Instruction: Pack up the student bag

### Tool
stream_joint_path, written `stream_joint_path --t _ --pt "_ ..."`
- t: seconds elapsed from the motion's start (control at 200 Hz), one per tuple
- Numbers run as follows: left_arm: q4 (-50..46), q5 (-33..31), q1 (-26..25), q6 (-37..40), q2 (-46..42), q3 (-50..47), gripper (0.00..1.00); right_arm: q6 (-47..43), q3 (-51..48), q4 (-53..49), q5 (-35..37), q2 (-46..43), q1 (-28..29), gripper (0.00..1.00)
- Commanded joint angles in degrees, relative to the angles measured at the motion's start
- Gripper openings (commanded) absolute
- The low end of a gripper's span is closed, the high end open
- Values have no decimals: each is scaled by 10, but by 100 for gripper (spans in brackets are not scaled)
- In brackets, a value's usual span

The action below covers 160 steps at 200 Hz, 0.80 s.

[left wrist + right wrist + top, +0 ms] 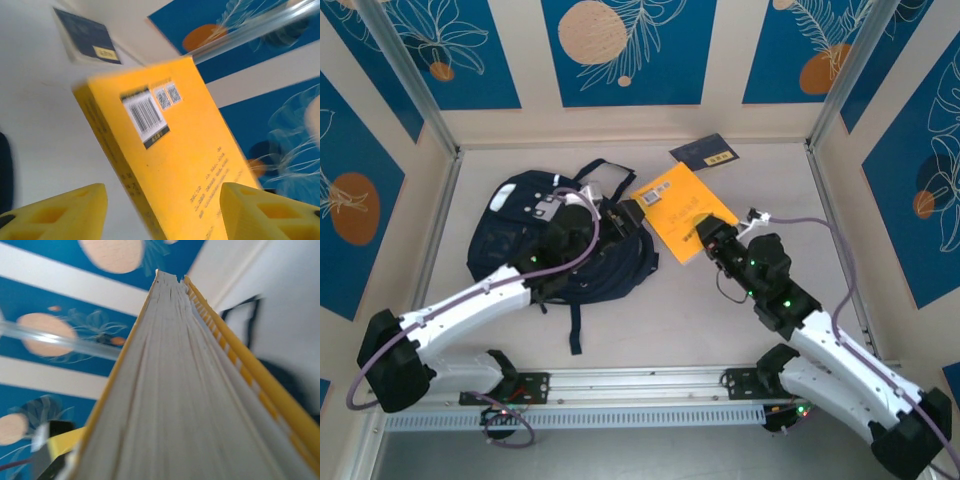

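Position of the student bag (pixel 500 240) decides the coming move: it lies flat on the left half of the desk (pixel 720 320), to the left of the right claw (pixel 708 232) and directly under the left arm, so the left arm is clearly the nearer one. The right claw is pinching a yellow book (pixel 675 205) at the middle of its near right short edge. In the right wrist view the page edge runs straight away from the camera, and one yellow finger (pixel 67 440) shows beside the cover, low on the left. The long axis of the book runs slantwise from this claw toward the far left. Its far corner meets the upper right edge of the bag, where I judge the opening to be, though the opening itself is not clear to see. The left claw (pixel 608 215) hangs over that same edge, just beside the book's corner. Its fingers (pixel 65 212) are spread wide, and the barcode side of the book stands between and beyond them; whether they touch it, I cannot tell. A dark blue booklet (pixel 705 152) lies apart at the far side of the desk. I judge that the book must travel along its long axis, leftward into the bag.
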Motion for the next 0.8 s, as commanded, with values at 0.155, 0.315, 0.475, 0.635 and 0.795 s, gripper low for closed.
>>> stream_joint_path --t 0.155,0.315,0.475,0.635,0.795 --pt "-455 -182 5 312 153 247 73 -114 21 -248 -5 -69 -52 0" --pt "-603 -258 10 372 294 380 86 -110 -3 -243 -70 -81 -88 0" --pt "-595 -257 27 382 328 364 94 -109 -18 -239 -108 -102 -121 0" --pt "-587 -239 55 377 341 343 93 -100 -36 -231 -140 -108 -142 0" --pt "-563 -164 90 368 336 311 83 -87 -58 -210 -165 -110 -161 0"
